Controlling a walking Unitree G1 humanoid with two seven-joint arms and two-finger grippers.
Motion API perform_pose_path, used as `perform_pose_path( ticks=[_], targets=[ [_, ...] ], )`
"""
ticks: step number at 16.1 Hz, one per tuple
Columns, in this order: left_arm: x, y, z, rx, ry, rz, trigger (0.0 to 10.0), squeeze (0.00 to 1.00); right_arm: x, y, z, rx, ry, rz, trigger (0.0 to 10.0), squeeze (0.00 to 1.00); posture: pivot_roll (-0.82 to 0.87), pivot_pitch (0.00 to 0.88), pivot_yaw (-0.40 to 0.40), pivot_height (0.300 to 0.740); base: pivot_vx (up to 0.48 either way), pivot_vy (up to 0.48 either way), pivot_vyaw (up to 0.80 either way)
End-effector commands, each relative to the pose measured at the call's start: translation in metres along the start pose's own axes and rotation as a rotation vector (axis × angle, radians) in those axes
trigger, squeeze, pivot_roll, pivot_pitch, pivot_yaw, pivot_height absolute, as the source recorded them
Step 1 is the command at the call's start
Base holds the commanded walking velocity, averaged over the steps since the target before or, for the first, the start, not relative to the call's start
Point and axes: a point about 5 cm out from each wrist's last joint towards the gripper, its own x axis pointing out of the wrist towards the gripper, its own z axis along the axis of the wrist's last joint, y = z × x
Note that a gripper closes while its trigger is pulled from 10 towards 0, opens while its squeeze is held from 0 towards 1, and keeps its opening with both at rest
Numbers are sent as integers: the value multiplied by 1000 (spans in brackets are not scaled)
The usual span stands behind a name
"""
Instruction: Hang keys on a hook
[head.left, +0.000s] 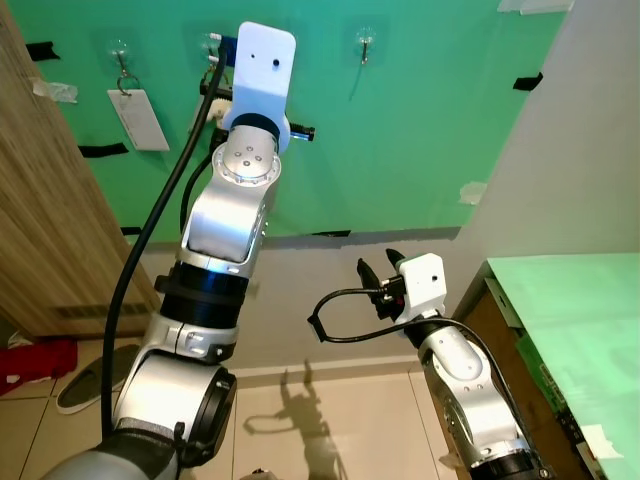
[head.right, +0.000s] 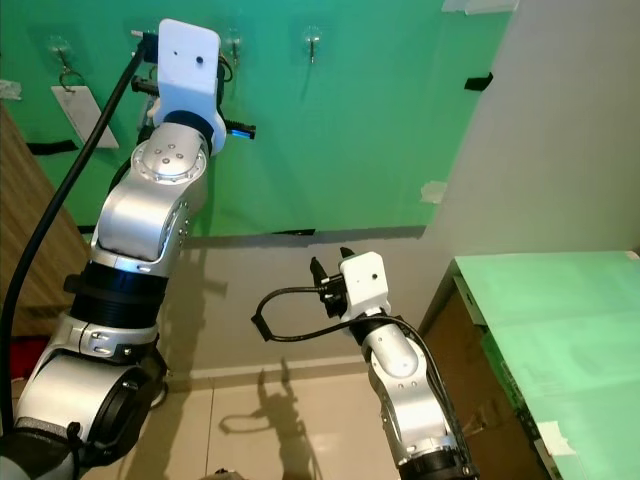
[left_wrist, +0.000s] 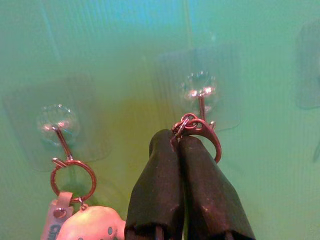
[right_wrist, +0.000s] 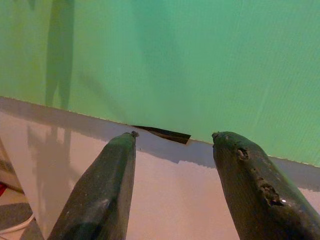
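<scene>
My left arm reaches up to the green wall board, its white wrist housing (head.left: 262, 72) covering the middle hook. In the left wrist view my left gripper (left_wrist: 179, 139) is shut on a key ring (left_wrist: 200, 130), and the ring sits right at the stem of a clear suction hook (left_wrist: 199, 90). Whether the ring hangs on the hook, I cannot tell. Another hook (left_wrist: 56, 125) beside it carries a ring with a tag and a pink charm (left_wrist: 92, 225). My right gripper (head.left: 378, 265) is held low in front of the wall, open and empty.
A white tag (head.left: 138, 118) hangs from the left hook (head.left: 122, 62), and a bare hook (head.left: 365, 42) is on the right. A wooden panel (head.left: 40, 230) stands at the left, a green-topped table (head.left: 575, 330) at the right. Shoes (head.left: 85, 385) lie on the floor.
</scene>
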Motion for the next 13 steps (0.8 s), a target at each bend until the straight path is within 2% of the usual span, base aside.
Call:
perform_pose_path(
  ticks=[1, 13],
  targets=[
    [4, 1, 9, 8, -33, 15, 10000, 0, 0, 0, 2, -10, -6, 14, 10000, 0, 43, 0, 15, 740, 0, 0, 0],
    [25, -4, 10, 36, -53, 26, 10000, 0, -1, 3, 3, -8, -13, 20, 10000, 0, 34, 0, 26, 740, 0, 0, 0]
  ],
)
